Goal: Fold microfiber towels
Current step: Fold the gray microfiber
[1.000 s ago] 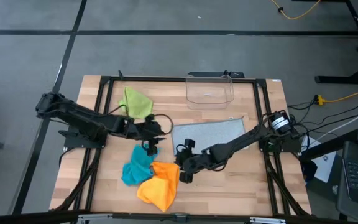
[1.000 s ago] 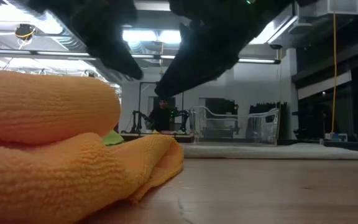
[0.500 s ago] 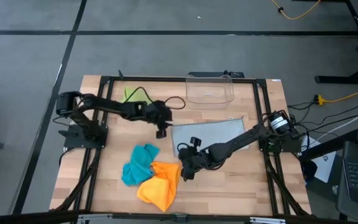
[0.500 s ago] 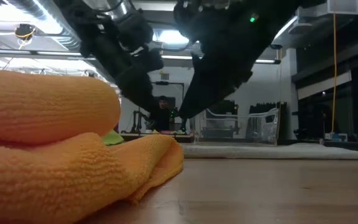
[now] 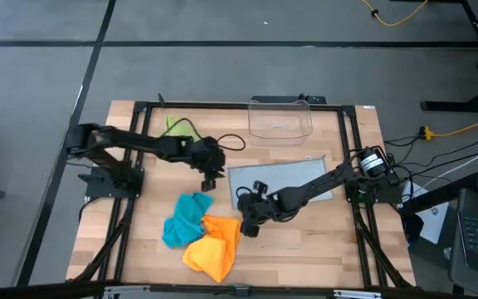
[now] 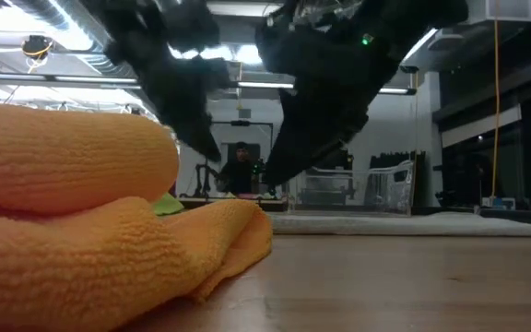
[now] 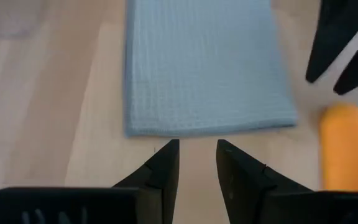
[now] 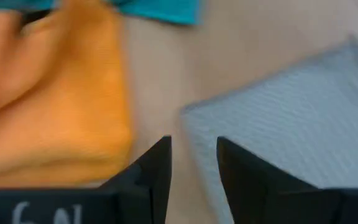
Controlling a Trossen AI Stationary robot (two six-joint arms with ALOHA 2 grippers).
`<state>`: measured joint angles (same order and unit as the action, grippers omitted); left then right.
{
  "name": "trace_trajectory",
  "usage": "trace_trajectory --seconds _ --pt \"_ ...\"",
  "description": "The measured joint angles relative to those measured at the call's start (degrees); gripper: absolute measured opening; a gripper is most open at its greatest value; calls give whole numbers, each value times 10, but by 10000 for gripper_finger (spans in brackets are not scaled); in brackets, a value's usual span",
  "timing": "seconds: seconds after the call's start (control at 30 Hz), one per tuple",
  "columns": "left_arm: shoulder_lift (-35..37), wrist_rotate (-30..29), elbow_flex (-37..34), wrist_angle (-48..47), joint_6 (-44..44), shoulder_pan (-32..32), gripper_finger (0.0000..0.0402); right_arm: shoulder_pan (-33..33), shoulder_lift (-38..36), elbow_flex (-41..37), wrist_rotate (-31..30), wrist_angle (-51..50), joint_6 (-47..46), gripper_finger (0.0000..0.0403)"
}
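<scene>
The wooden table (image 5: 322,241) is carrying everything. The light grey towel (image 5: 282,177), my landmark, is lying flat and spread out. Just beside its near-left corner the orange towel (image 5: 212,246) and the teal towel (image 5: 185,218) are lying crumpled and touching. The lime green towel (image 5: 176,127) is sitting far-left of it. My left gripper (image 7: 196,152) and right gripper (image 8: 192,150) are hovering at its left edge, fingers slightly parted, grasping nothing.

Nubby orange cloth (image 6: 90,231), fine-ribbed grey cloth (image 7: 201,68) (matt), smooth pale wooden table (image 5: 305,249), clear glossy plastic bin (image 5: 280,120)
</scene>
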<state>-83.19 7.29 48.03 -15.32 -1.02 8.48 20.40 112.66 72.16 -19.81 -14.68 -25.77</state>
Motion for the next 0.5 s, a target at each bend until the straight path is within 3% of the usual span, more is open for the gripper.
trace_trajectory --seconds 0.17,0.3,0.5 --pt "113 -62 0 -72 -5 -16 98 2 36 5 137 117 103 129" --pt "186 -96 0 -123 -29 -30 98 9 69 36 208 89 99 129" --pt "256 -98 -1 -184 -52 -50 98 42 80 89 295 60 72 129"
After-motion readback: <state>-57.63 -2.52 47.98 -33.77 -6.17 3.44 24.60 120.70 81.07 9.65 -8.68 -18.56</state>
